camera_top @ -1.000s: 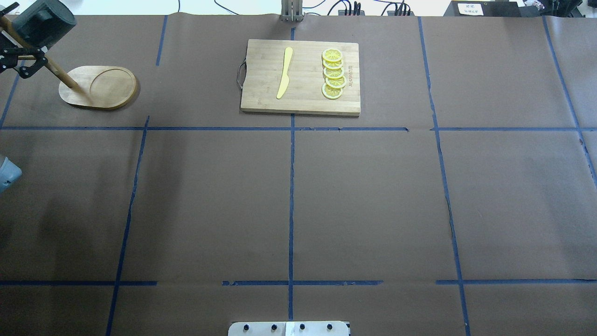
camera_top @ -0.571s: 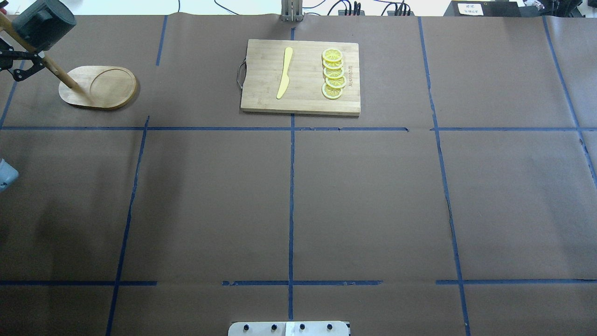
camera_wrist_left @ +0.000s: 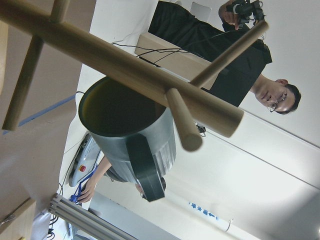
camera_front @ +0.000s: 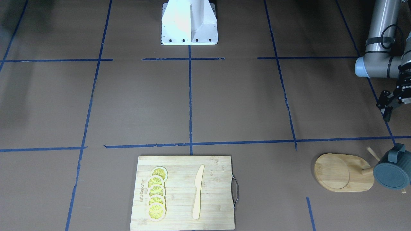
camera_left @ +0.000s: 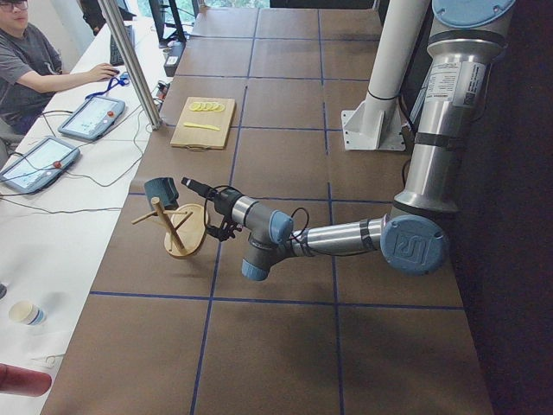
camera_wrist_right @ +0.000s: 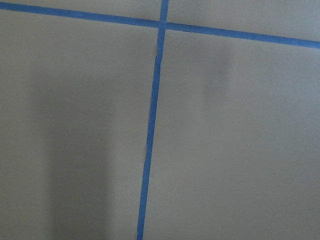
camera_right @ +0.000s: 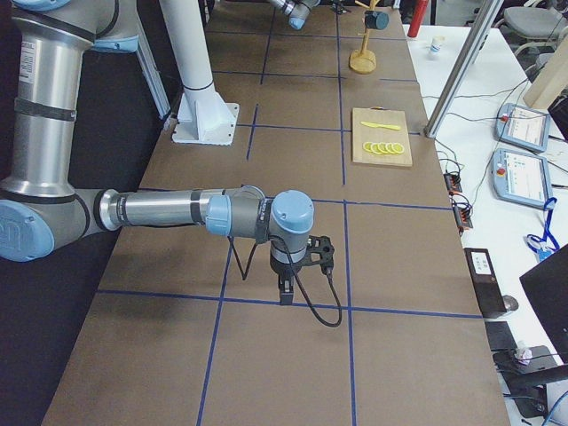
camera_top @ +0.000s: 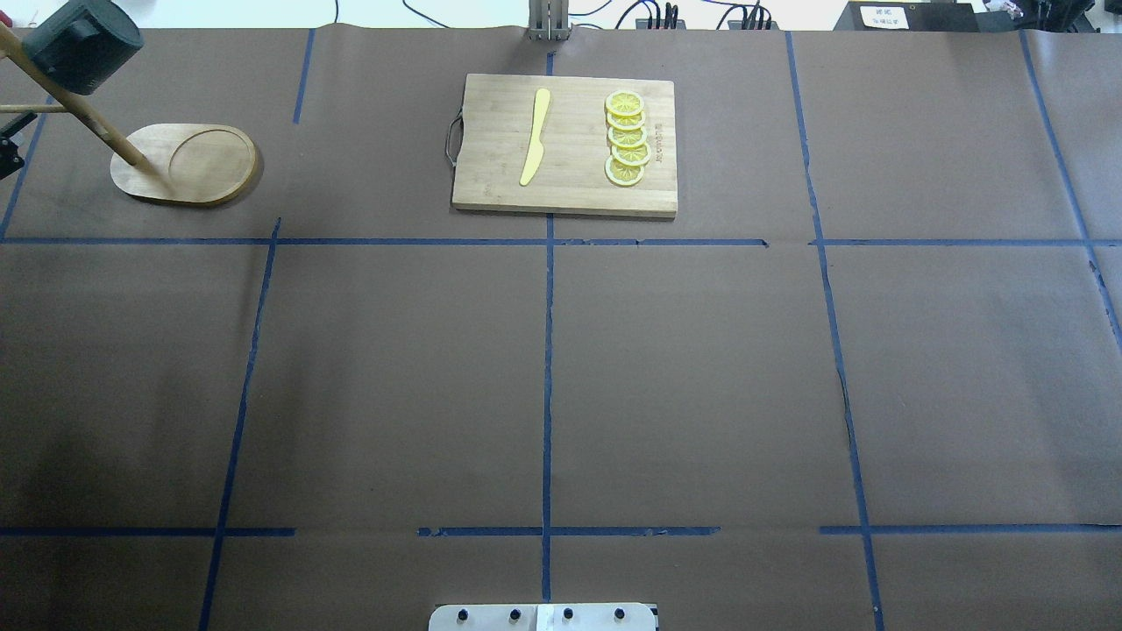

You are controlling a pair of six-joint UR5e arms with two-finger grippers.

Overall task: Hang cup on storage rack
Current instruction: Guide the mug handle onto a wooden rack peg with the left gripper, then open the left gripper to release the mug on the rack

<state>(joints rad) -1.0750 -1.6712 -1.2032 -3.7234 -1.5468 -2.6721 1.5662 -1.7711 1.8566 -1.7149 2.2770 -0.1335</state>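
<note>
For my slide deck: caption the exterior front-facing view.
Cup hung on the storage rack, left tool clear of it; cutting board holds lemon slices.

Brown table [camera_top: 701,394] — blue tape grid [camera_top: 548,350]

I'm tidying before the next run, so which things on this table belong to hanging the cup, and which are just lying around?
Belongs to the job: cup, hanging on the storage rack; left tool, apart from the cup.
Just lying about: cutting board, with yellow knife and lemon slices on it.
</note>
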